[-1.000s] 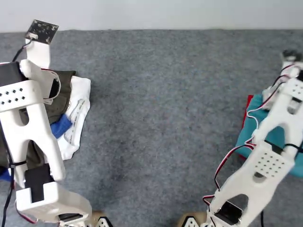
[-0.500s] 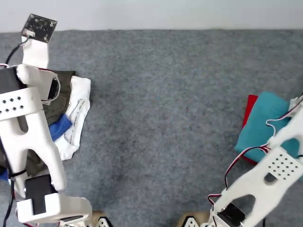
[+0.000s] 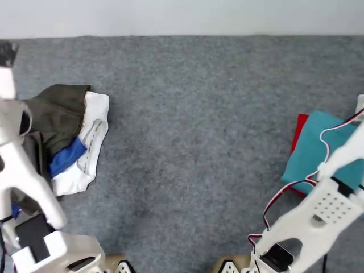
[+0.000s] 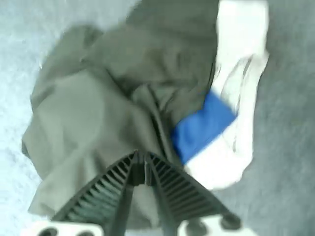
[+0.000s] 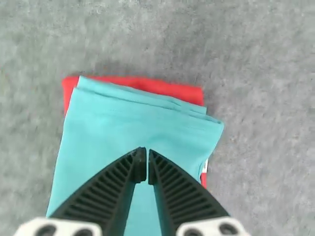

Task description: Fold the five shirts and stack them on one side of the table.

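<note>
A loose pile lies at the table's left: a dark olive shirt (image 3: 60,114) (image 4: 98,98) on top, a blue shirt (image 3: 65,158) (image 4: 202,125) and a white shirt (image 3: 94,131) (image 4: 241,59) under it. My left gripper (image 4: 140,164) hangs shut above the olive shirt; I cannot tell whether it pinches a fold. At the right edge a folded teal shirt (image 3: 313,148) (image 5: 128,128) rests on a folded red shirt (image 3: 300,128) (image 5: 147,84). My right gripper (image 5: 143,164) is shut above the teal shirt, holding nothing.
Grey carpet-like table top (image 3: 193,125) spreads wide between the pile and the stack. The left arm (image 3: 23,170) stands along the left edge, the right arm (image 3: 324,210) at the bottom right corner. A pale wall runs along the far edge.
The left arm has swung left over the pile, uncovering more of the olive shirt. The right arm has pulled back toward the lower right, uncovering the teal stack.
</note>
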Robot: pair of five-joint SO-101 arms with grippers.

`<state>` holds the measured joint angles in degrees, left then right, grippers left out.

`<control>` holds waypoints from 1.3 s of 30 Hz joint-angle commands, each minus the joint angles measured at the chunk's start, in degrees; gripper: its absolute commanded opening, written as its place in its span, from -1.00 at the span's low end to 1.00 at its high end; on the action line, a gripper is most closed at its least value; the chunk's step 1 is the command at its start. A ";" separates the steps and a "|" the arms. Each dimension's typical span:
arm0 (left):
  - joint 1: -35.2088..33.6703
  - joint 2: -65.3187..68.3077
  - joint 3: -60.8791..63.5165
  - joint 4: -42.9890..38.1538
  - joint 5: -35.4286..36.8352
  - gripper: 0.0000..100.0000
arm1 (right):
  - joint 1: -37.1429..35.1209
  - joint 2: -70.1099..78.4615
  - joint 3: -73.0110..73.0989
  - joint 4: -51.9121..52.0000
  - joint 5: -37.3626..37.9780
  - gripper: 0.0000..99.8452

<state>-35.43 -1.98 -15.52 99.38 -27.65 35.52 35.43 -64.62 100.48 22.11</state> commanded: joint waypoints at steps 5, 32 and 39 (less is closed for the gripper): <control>-10.37 -2.37 10.68 1.23 -11.16 -0.62 | -1.45 -21.67 31.65 2.51 -0.18 -0.98; -15.30 -1.58 41.80 -27.87 -20.22 -0.61 | -8.75 -64.22 82.81 2.24 -0.18 -0.98; -13.89 -1.85 51.12 -36.04 -20.22 -0.97 | -8.75 -70.90 87.30 2.24 -0.18 -0.98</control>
<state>-50.29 -1.98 34.33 65.80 -47.25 27.34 -32.09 22.42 100.57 22.11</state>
